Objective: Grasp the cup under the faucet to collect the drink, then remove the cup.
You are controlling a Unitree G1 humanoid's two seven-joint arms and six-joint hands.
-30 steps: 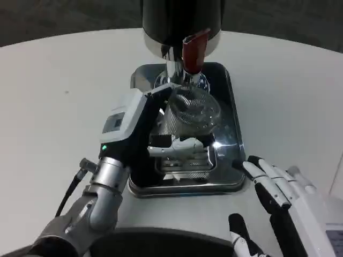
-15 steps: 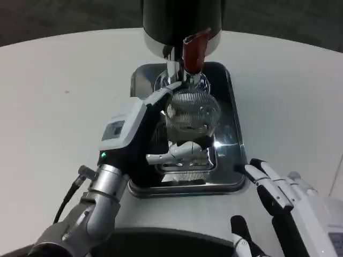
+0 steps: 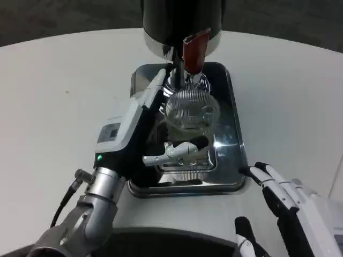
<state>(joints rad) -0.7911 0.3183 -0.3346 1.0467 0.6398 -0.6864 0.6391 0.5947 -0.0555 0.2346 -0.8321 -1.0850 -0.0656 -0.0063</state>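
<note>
**Cup standing under the spout on the drip tray**

A clear ribbed cup [image 3: 192, 115] stands upright on the metal drip tray [image 3: 236, 160], its open mouth facing up and its long axis vertical. It sits directly below the dispenser's red tap lever [image 3: 194, 51] and the chrome spout just behind it. Through the glass wall the grille of the tray shows; whether any drink lies in the cup cannot be told from the glare. The tray itself carries only the cup and the reflections of the dark dispenser body [image 3: 182, 19] at its far end.

The left hand [image 3: 161, 134] reaches in from the near left and opens around the cup: white fingers [image 3: 174, 152] reach across its near lower side, and another part of the hand runs up along its left wall toward the spout. The hand is letting go of the cup.

The right hand [image 3: 281, 206] hovers above the white desk [image 3: 53, 96] at the tray's near right corner, fingers apart and stretched forward, holding nothing.
</note>
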